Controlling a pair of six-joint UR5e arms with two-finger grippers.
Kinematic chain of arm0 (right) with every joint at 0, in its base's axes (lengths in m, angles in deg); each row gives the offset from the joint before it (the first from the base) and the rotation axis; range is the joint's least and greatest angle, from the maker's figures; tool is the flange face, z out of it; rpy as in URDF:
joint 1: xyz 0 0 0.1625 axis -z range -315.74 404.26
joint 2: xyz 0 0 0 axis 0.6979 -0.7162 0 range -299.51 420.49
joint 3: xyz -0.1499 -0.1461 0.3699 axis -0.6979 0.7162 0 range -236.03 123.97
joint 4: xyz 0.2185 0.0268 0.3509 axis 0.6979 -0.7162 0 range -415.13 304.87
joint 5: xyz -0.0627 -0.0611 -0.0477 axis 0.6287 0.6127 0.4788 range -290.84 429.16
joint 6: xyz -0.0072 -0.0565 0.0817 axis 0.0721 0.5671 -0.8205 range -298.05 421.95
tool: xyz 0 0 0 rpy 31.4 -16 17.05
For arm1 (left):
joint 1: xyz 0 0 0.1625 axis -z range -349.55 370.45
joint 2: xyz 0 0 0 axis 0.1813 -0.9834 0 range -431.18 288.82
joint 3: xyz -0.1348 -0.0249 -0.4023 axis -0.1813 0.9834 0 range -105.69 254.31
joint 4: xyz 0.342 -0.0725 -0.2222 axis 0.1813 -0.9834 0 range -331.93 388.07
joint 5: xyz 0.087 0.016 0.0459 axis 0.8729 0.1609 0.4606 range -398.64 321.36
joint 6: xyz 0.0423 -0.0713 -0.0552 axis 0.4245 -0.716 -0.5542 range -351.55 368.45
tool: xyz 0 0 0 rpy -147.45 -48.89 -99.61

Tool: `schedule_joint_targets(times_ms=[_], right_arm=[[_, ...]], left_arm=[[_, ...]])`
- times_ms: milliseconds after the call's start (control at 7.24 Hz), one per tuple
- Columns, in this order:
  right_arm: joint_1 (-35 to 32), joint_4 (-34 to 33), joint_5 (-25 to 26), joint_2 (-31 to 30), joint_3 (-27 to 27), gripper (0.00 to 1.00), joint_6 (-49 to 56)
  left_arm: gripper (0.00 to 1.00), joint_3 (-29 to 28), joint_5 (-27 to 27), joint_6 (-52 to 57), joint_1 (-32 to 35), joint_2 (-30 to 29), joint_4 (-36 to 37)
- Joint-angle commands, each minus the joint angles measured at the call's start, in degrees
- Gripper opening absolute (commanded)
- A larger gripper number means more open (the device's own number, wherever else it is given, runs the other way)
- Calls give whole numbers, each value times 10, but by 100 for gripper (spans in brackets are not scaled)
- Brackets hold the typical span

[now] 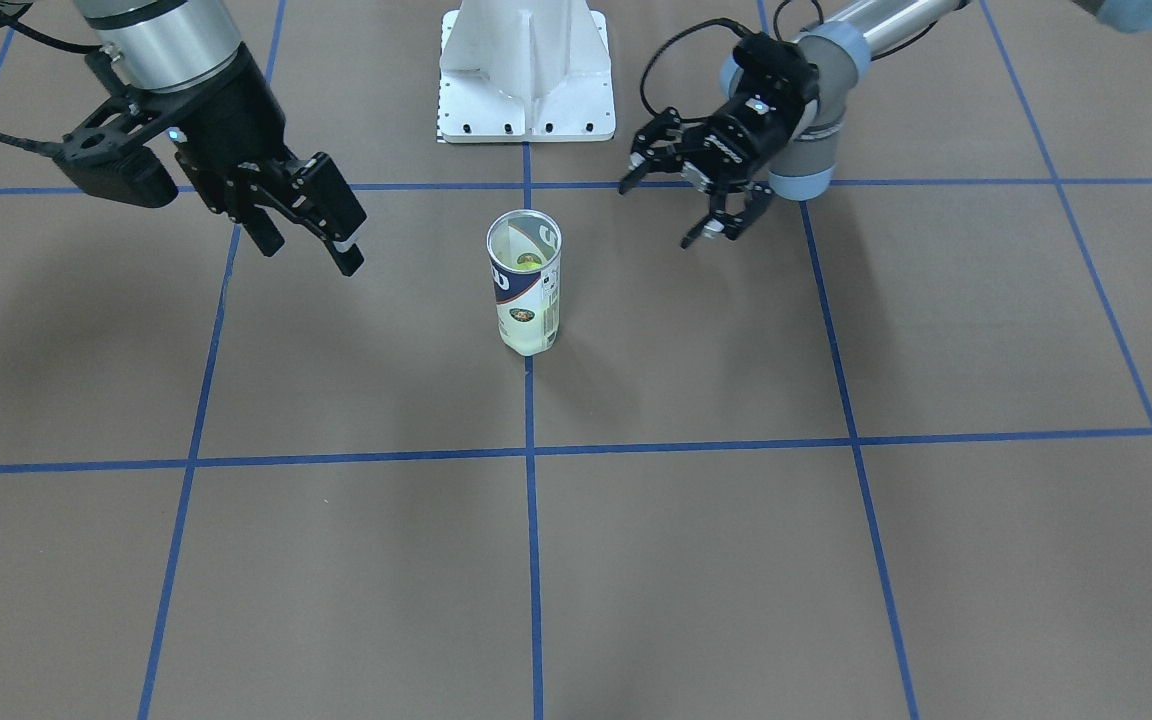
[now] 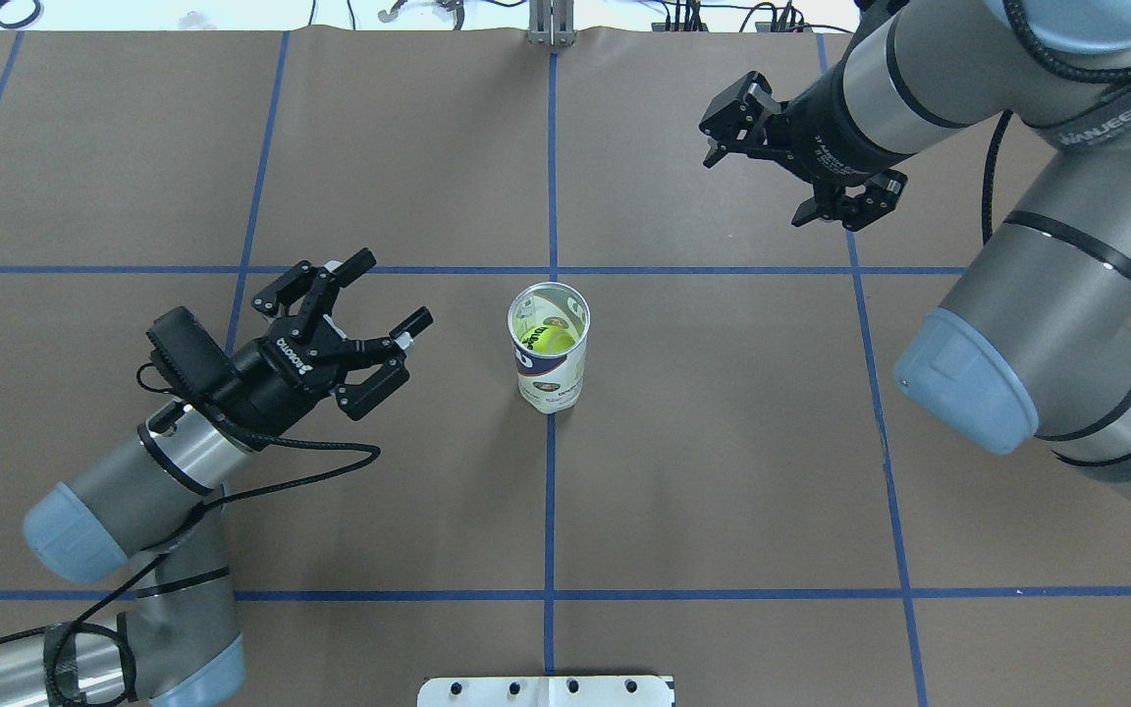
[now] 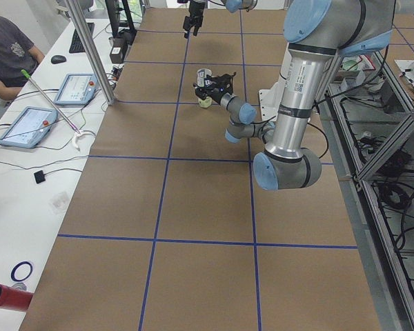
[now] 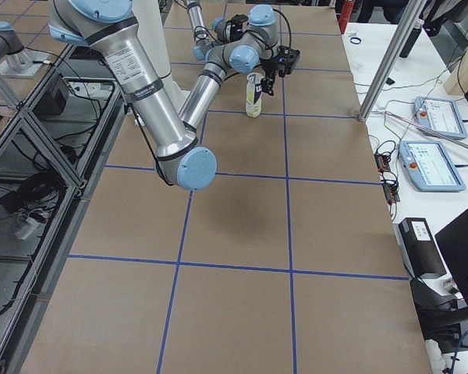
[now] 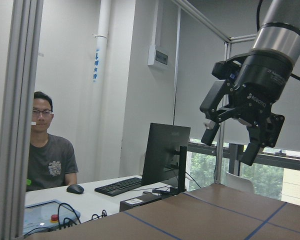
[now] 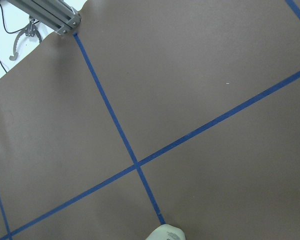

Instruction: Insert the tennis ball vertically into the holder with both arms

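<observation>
The holder (image 1: 524, 290), a clear can with a white and navy label, stands upright on a blue tape line at the table's middle; it also shows in the overhead view (image 2: 550, 368). The tennis ball (image 2: 549, 340) with black print sits inside it below the rim, also seen from the front (image 1: 524, 262). My left gripper (image 2: 397, 287) is open and empty, level with the can and apart from it on its left (image 1: 658, 212). My right gripper (image 1: 311, 258) is open and empty, raised above the table on the can's other side; it shows in the left wrist view (image 5: 230, 145).
The white pedestal base (image 1: 526, 80) stands behind the can on the robot's side (image 2: 546, 690). Blue tape lines grid the brown table. An operator (image 5: 45, 150) sits at a desk with a monitor, keyboard and control pendants beyond the table's end.
</observation>
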Motion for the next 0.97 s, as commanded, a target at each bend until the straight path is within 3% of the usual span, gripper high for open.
schedule_joint_targets(times_ms=[0,276,690,828], right_arm=[[-25,2,2,-46,5,100,107],[-51,3,2,-70,13,100,167],[-73,6,6,-85,37,100,225],[-87,6,8,-89,44,100,258]], left_arm=[[84,-2,100,-1,20,30,10],[84,-9,165,-3,36,46,28],[87,-40,165,-27,114,70,83],[87,-46,163,-27,126,71,151]])
